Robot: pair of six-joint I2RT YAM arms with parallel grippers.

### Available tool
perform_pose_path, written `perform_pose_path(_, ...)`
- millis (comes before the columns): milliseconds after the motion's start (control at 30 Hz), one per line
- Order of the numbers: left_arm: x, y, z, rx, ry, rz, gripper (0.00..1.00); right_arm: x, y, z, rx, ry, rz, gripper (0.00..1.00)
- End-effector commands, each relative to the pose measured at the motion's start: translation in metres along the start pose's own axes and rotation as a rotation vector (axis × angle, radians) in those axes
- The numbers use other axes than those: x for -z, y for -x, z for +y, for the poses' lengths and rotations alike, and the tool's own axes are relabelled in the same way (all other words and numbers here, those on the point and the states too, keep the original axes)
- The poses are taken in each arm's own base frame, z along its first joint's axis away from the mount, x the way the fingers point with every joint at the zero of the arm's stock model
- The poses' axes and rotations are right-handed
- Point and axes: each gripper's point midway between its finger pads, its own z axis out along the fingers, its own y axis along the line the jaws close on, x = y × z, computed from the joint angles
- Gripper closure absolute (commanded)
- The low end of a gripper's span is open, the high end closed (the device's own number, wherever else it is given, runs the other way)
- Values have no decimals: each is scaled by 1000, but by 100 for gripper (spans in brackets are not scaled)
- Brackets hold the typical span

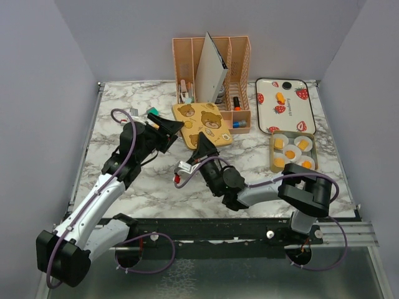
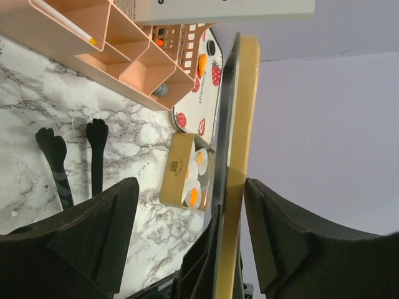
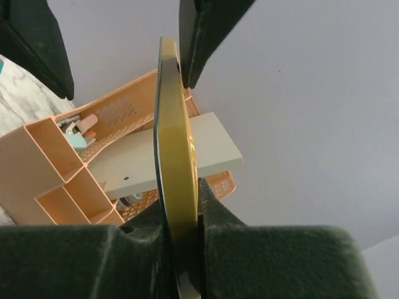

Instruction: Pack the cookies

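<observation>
We see the cookies (image 1: 290, 154), small orange-yellow biscuit pieces, at the right side of the white marble-patterned table (image 1: 112, 118), well apart from both grippers. Most of them sit in white paper cups (image 1: 280, 136) inside a rectangular gold tin base (image 1: 272, 156). One more lies on the white strawberry-printed tray with a black rim (image 1: 299, 109), just behind the tin.

Neither gripper touches a cookie. The right gripper (image 1: 202, 148), near the middle of the table, is the closer of the two to the tin. Its fingers are pressed onto the near edge of a yellow rectangular tin lid printed with brown bears (image 1: 202, 124). In the right wrist view we see this lid edge-on, squeezed between the two dark pads.

The left gripper (image 1: 167, 128) is at the lid's left edge, farther from the cookies. Its fingers are spread wide. In the left wrist view the lid's edge stands between them, close to one finger and clear of the other, so this gripper holds nothing.

Behind the lid stands a peach-coloured plastic desk organiser (image 1: 240, 56) with several compartments. A pale flat board (image 1: 211, 68) leans in one compartment, and small stationery items fill others, too small for us to name.
</observation>
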Motion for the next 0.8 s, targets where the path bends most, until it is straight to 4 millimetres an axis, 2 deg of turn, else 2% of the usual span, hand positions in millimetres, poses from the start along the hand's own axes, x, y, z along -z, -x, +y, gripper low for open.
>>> perform_pose_path(0, -2, -2, -18, -44, -48, 24, 27, 2, 4, -22, 47, -121, 13, 99)
perform_pose_path(233, -13, -7, -14, -104, -58, 56, 32, 1, 12, -21, 81, -146, 5, 100)
perform_pose_path(367, -20, -13, -7, -144, -56, 90, 40, 0, 18, -24, 77, -149, -9, 100)
perform_pose_path(467, -22, -16, -10, -153, -89, 100, 48, 0, 21, -24, 83, -149, -13, 100)
perform_pose_path(567, -22, -18, -12, -140, -114, 107, 59, -1, 21, -22, 85, -148, -9, 99)
perform_pose_path(667, -18, -16, -19, -134, -160, 90, 75, 1, 19, -22, 80, -156, -3, 99)
perform_pose_path(767, -13, -13, -22, -128, -191, 61, 88, 3, 16, -23, 60, -157, 8, 94)
